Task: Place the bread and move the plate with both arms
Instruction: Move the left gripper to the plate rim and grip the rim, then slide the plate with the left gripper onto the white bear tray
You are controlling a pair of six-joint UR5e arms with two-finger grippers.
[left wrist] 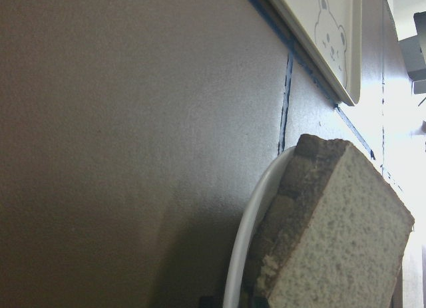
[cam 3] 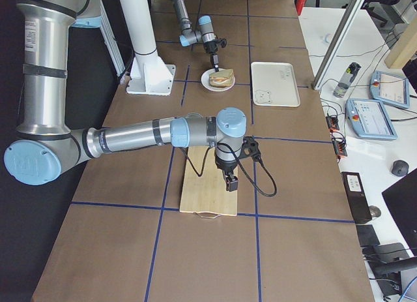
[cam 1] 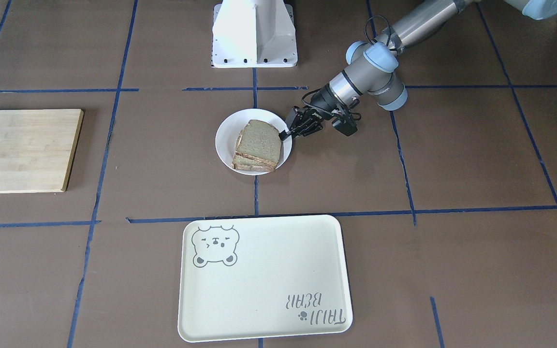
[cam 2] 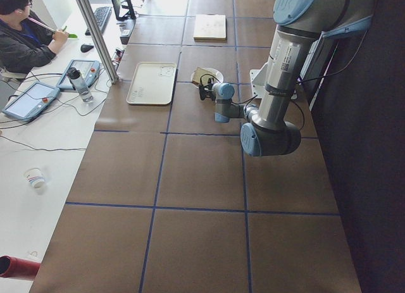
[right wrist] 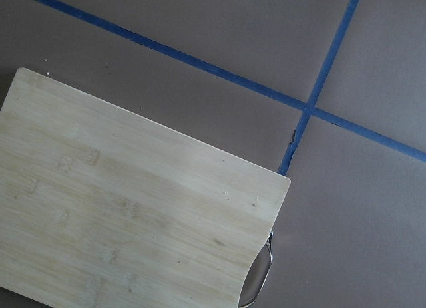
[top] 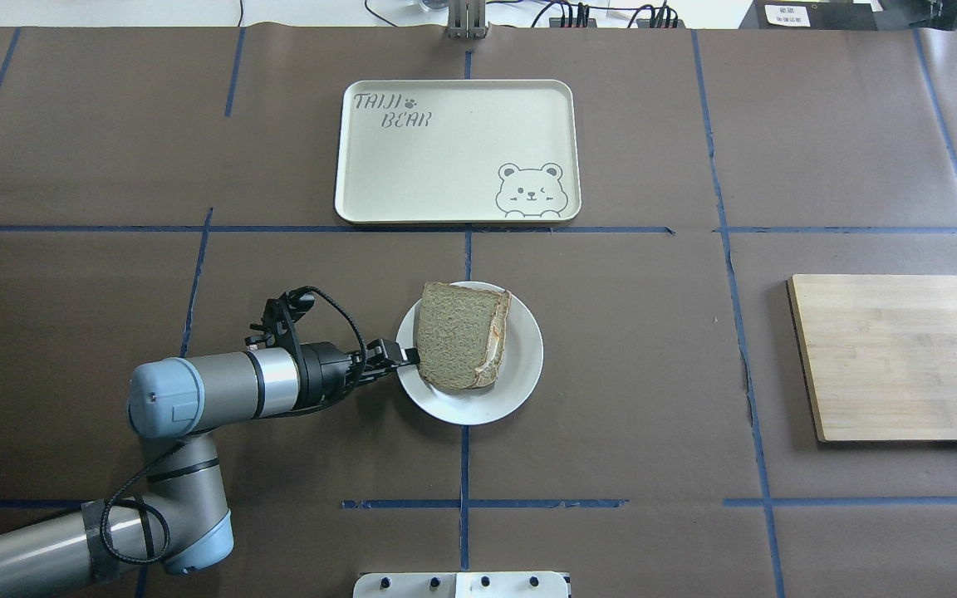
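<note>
The small white plate [top: 522,365] sits at the table's middle, also in the front view [cam 1: 224,140]. A plain slice of bread [top: 455,334] lies on top of a stack on it, over a slice with white egg showing at its edge [top: 493,359]. My left gripper [top: 405,359] is at the plate's left rim, fingers closing on the rim; in the front view [cam 1: 285,134] it touches the rim beside the bread [cam 1: 259,140]. The left wrist view shows the rim [left wrist: 249,241] and bread [left wrist: 339,241] close up. My right gripper [cam 3: 231,183] hangs over the cutting board; I cannot tell if it is open or shut.
A cream bear tray [top: 445,158] lies beyond the plate. A wooden cutting board [top: 902,357] lies to the right, also in the right wrist view [right wrist: 133,215]. The white pedestal base [cam 1: 254,34] stands on the robot's side.
</note>
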